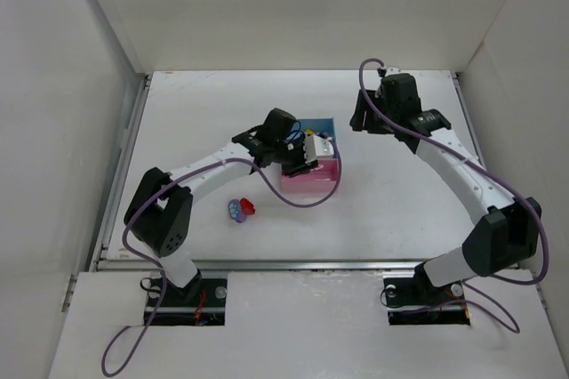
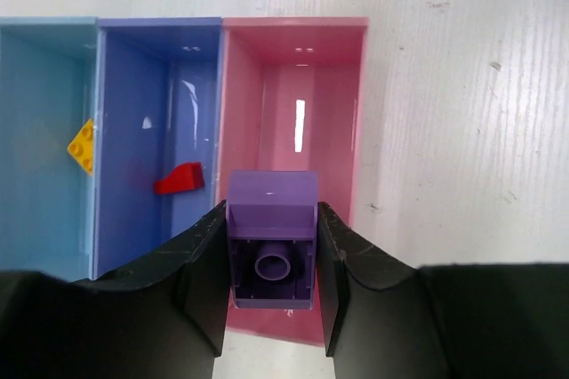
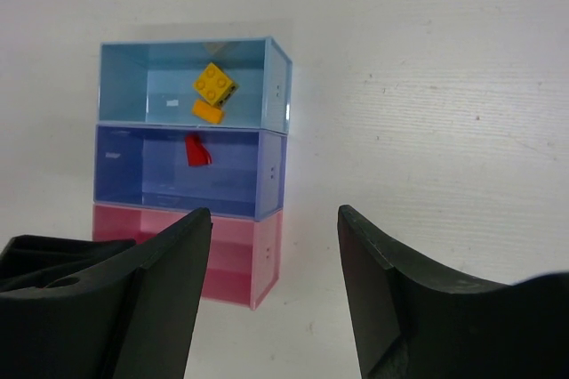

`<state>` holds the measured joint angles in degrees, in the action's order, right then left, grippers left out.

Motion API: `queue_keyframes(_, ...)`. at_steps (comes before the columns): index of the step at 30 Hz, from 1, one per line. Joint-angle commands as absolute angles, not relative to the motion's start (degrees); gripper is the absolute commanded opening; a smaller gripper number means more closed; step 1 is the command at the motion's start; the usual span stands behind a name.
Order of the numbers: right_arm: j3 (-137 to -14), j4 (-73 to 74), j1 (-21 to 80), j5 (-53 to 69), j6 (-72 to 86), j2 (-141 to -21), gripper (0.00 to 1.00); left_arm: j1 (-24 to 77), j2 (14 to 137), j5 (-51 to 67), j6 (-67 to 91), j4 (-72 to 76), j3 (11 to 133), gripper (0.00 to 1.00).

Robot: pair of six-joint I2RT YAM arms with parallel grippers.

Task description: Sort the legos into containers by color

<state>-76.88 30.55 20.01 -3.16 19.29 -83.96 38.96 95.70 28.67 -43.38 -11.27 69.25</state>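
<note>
My left gripper is shut on a purple brick and holds it over the near end of the pink tray. The darker blue tray holds a red brick. The light blue tray holds a yellow brick. In the right wrist view the light blue tray also holds an orange brick beside the yellow one. My right gripper is open and empty, off to the side of the trays. A lavender-blue brick and a red brick lie loose on the table.
In the top view the three joined trays sit mid-table under the left gripper. The right gripper hovers to their right. White walls enclose the table on the left, back and right.
</note>
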Motion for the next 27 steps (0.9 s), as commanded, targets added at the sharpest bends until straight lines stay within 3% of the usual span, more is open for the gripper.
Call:
queue_keyframes(1,-77.1,27.8,19.4,-3.2,19.6,-81.8,0.64,39.6,96.1,30.8,-47.0,-12.7,71.4,0.16)
queue_keyframes(3,-77.7,27.8,18.9,-3.2,19.1,-81.8,0.64,39.6,96.7,30.8,-48.3,-14.8,71.9,0.23)
queue_keyframes(8,-78.8,27.8,18.9,-2.1,18.5,-83.0,0.64,39.6,97.2,29.2,-46.5,-13.7,71.9,0.53)
queue_keyframes(9,-79.4,27.8,18.9,-2.1,18.5,-83.0,0.64,39.6,97.2,29.2,-46.5,-13.7,71.9,0.84)
queue_keyframes(10,-79.4,27.8,18.9,-2.1,18.5,-83.5,0.64,39.6,97.2,29.2,-46.5,-13.7,71.9,1.0)
queue_keyframes(18,-79.9,27.8,18.9,-0.2,18.0,-83.5,0.64,39.6,96.0,29.7,-44.6,-14.2,74.6,1.0)
queue_keyframes(22,-79.9,27.8,18.9,1.6,17.5,-83.5,0.64,39.6,94.7,30.3,-42.3,-19.6,80.3,1.0)
queue_keyframes(27,-79.9,27.8,21.1,2.2,15.1,-84.0,0.64,36.2,86.8,29.0,-44.4,-29.2,78.6,1.0)
